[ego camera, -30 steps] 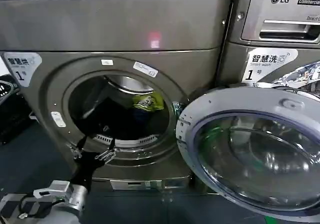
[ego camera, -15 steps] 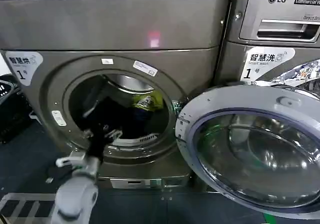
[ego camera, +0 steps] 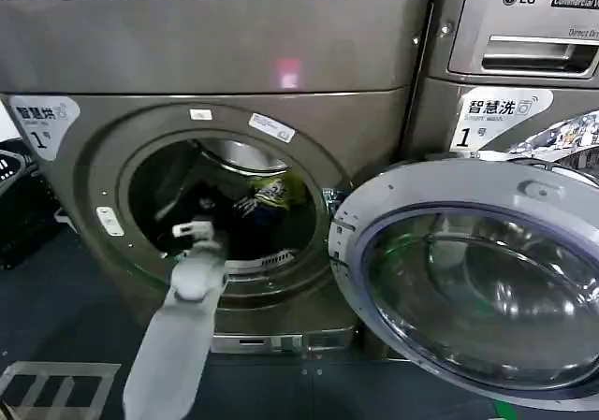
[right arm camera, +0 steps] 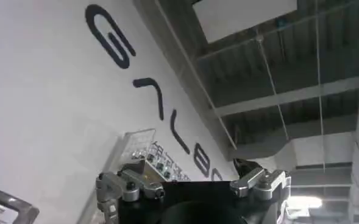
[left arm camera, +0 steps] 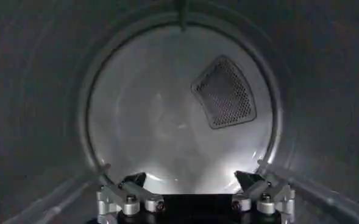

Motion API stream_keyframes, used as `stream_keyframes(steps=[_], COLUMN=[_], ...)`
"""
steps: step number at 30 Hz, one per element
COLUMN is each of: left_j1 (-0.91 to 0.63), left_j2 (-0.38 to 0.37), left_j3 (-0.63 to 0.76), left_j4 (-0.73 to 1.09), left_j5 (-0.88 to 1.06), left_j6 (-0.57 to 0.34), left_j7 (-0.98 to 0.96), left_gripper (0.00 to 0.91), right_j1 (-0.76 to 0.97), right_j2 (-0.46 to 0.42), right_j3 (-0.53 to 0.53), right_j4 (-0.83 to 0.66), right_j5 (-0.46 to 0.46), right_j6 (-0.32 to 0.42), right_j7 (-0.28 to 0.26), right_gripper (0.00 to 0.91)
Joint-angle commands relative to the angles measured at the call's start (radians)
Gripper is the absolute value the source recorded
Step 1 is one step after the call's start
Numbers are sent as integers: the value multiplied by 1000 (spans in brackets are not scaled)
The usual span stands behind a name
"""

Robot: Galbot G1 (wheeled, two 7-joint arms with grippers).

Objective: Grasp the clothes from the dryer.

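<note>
**Spotter:** Where are you?

**Me:** My left gripper (left arm camera: 194, 189) is inside the dryer (ego camera: 112, 55), past the round opening. From the wrist I see its jaws spread wide with nothing between them, facing the drum's back wall and a mesh vent (left arm camera: 225, 91). The right gripper (right arm camera: 191, 182) is parked aloft, aimed at a wall and ceiling, jaws apart and empty too.

**Spotter:** And the clothes?

**Me:** In the drum: the clothes (ego camera: 239, 219) lie as a dark heap low inside, with the yellow-green garment (ego camera: 271, 191) on top, toward the door (ego camera: 468, 280) side. My arm goes in on the opposite side of it.

**Spotter:** Which way does the heap run?

**Me:** Hard to tell; it looks slumped across the drum floor, side to side, with no clear end pointing anywhere.

**Spotter:** What worries you?

**Me:** The wrist camera looks over the fabric at bare metal, so I judge I'm high and off to one side. Closing here could grab air, or pinch only a thin fold that slips off. Pushing deeper risks hitting the drum.
</note>
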State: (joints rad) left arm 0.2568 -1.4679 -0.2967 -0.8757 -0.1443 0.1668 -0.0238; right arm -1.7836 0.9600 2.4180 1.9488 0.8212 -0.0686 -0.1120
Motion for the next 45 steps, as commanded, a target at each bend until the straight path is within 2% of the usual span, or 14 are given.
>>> stream_keyframes(steps=[1,5,9,15,21,23,25,27,30,35,41,45], left_j1=[-230,-250,-312,-388,-451,-464,-476,-486,-491,-487,-485,-475], left_j2=[3,37,58,50,51,52,53,54,55,54,52,51], left_j3=[89,239,378,472,536,536,537,551,591,637,660,664], left_j4=[375,382,433,509,594,606,603,606,611,640,667,681], left_j5=[38,79,151,272,514,584,605,629,648,763,774,753], left_j6=[-2,52,38,19,2,22,81,88,47,-35,-116,-135], left_j7=[151,342,559,757,924,942,963,1012,1086,1066,999,995], left_gripper=[907,907,907,907,907,907,907,907,907,907,907,907], right_j1=[3,0,-9,-8,-7,-5,-4,-1,3,6,18,24], right_j2=[0,2,1,3,2,1,-1,-2,-1,-4,0,0], right_j3=[2,5,17,20,18,16,13,7,0,-1,-17,-22], right_j4=[-3,-4,-16,-25,-33,-33,-33,-32,-31,-33,-28,-26], right_j5=[8,8,7,5,1,0,-1,-4,-17,-17,-21,-23], right_j6=[3,5,11,15,19,20,21,22,25,27,30,32], right_j7=[-2,-4,-7,-9,-12,-13,-13,-14,-14,-15,-17,-18], right_gripper=[907,907,907,907,907,907,907,907,907,907,907,907])
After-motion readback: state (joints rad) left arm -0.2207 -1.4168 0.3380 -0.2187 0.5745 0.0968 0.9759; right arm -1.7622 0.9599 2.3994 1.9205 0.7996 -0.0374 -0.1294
